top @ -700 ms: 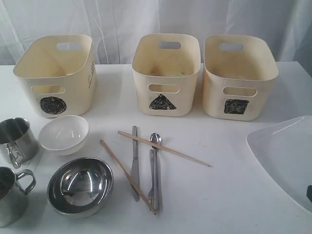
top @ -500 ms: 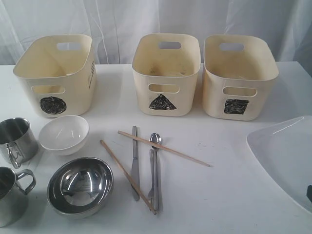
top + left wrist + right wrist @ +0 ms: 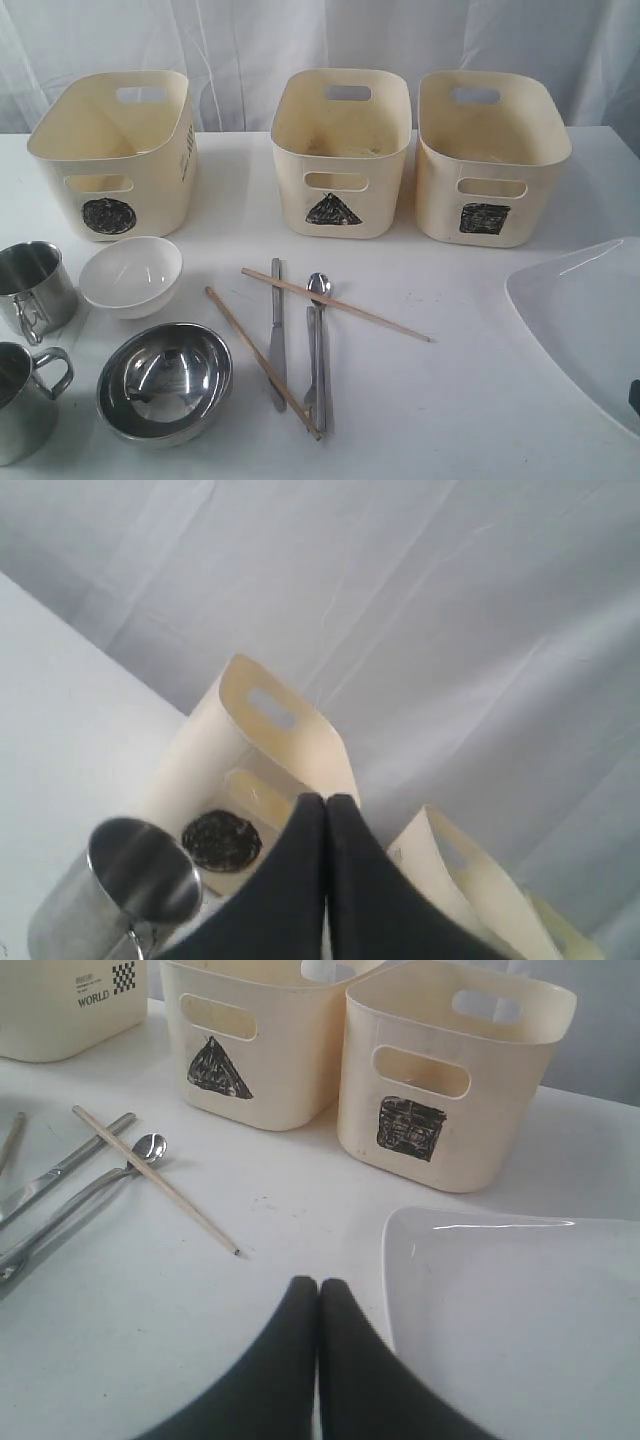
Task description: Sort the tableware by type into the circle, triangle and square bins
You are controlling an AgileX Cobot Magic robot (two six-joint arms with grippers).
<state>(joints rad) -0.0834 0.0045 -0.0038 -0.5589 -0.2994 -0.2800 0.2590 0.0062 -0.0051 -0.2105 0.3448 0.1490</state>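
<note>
Three cream bins stand at the back: circle bin (image 3: 112, 150), triangle bin (image 3: 340, 150), square bin (image 3: 490, 155). Two steel mugs (image 3: 35, 285) (image 3: 25, 400), a white bowl (image 3: 131, 275) and a steel bowl (image 3: 165, 380) sit front left. Knife (image 3: 276, 335), spoon (image 3: 320, 290), fork (image 3: 312, 375) and two chopsticks (image 3: 335, 304) (image 3: 262, 360) lie in the middle. The large white plate (image 3: 590, 320) lies at the right. My left gripper (image 3: 326, 800) is shut and empty, above a mug (image 3: 140, 880), facing the circle bin (image 3: 260, 740). My right gripper (image 3: 318, 1285) is shut and empty beside the plate's edge (image 3: 520, 1300).
A white curtain (image 3: 250, 40) hangs behind the bins. The white table (image 3: 470, 400) has bare room between the cutlery and the plate. The plate runs past the table's right front corner of the exterior view.
</note>
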